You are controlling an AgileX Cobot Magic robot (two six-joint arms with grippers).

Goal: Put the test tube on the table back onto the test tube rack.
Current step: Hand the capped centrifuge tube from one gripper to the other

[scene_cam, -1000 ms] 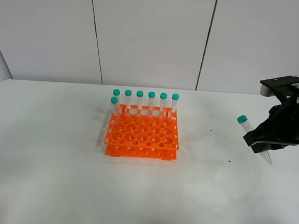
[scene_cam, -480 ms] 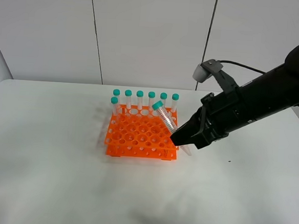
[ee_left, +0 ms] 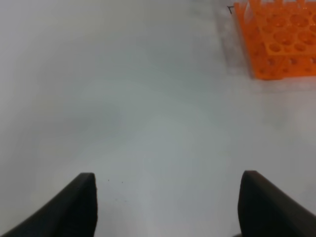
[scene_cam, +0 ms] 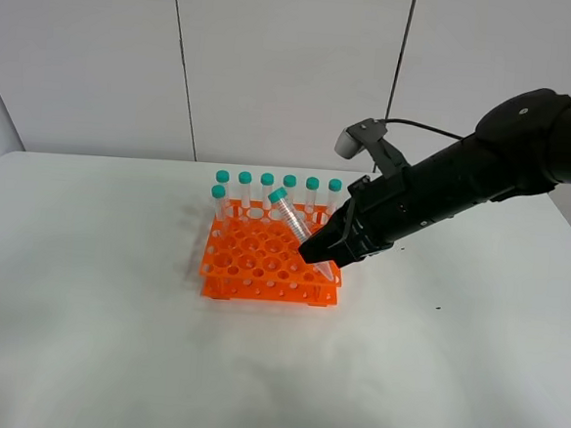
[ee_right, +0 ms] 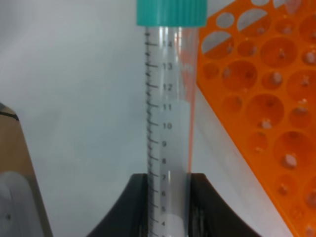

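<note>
The orange test tube rack stands mid-table on the white table, with several teal-capped tubes along its back row and one at the left end. My right gripper is shut on the test tube, holding it tilted over the rack's right front part, cap up and to the left, tip near the rack's right front corner. In the right wrist view the test tube shows between the fingers, with the rack beside it. My left gripper is open over bare table; the rack's corner is beyond it.
The white wall panels rise behind the table's far edge. A few small dark specks lie on the table right of the rack. The right arm reaches in from the right above the table.
My right arm has carried the tube left from the table's right side to over the rack's right front part. The rack and its tubes have not moved.
</note>
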